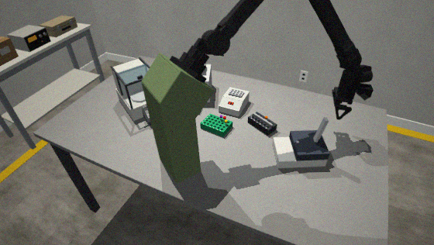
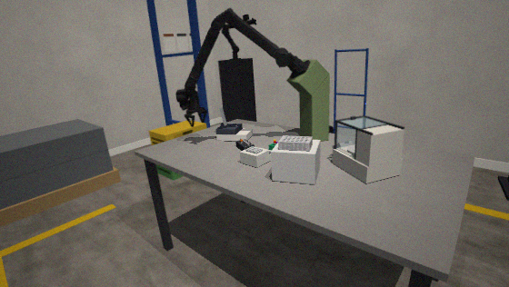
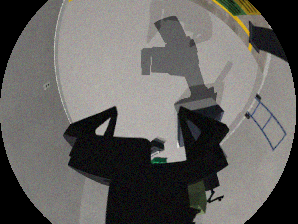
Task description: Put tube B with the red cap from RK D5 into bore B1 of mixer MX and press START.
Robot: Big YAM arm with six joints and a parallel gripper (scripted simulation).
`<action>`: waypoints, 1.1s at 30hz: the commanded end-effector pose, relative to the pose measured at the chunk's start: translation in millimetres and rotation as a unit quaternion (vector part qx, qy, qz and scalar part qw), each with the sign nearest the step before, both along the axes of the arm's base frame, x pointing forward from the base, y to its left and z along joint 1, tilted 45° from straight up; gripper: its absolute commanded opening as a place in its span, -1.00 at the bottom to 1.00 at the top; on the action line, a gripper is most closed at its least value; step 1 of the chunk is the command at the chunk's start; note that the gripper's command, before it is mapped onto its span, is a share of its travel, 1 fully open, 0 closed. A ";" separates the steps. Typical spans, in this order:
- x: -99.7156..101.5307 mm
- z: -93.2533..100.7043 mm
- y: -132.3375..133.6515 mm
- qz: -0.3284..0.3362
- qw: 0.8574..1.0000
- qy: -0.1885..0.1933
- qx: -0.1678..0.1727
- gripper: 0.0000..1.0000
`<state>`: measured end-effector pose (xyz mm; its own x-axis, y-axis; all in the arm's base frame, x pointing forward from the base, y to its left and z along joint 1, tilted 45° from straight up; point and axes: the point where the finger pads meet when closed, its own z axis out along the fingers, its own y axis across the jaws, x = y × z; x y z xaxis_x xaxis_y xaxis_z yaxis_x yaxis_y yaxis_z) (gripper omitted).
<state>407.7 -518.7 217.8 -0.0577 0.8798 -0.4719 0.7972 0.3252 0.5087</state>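
The scene is described from the left of the top view. A glass-walled balance is set at the bench's left rear. Beside it stands the arm's green pedestal, by which most of the white mixer is hidden from above; in the exterior view the mixer is seen as a white box with a grey bored block on top. The green tube rack is placed just right of the pedestal. Tube B is seated upright in the rack's rear part, among a few other coloured caps; only its small red cap is resolved, and its body cannot be made out. Further right are found the white dry block, the black magnet block and the spectrophotometer, whose lid is raised. The gripper is suspended above the bench past the spectrophotometer, well apart from the rack. Its jaws are spread fully and nothing is grasped.
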 end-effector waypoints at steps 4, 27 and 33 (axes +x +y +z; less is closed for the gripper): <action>-0.4 10.0 -2.8 -0.002 1.000 -0.005 -0.008 1.00; -41.2 54.6 15.7 -0.005 1.000 -0.006 -0.015 -0.28; -56.3 71.7 25.4 -0.005 1.000 -0.006 -0.015 -0.28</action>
<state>364.5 -497.0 272.3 -0.0415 0.8773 -0.4782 0.7953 0.3187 0.5157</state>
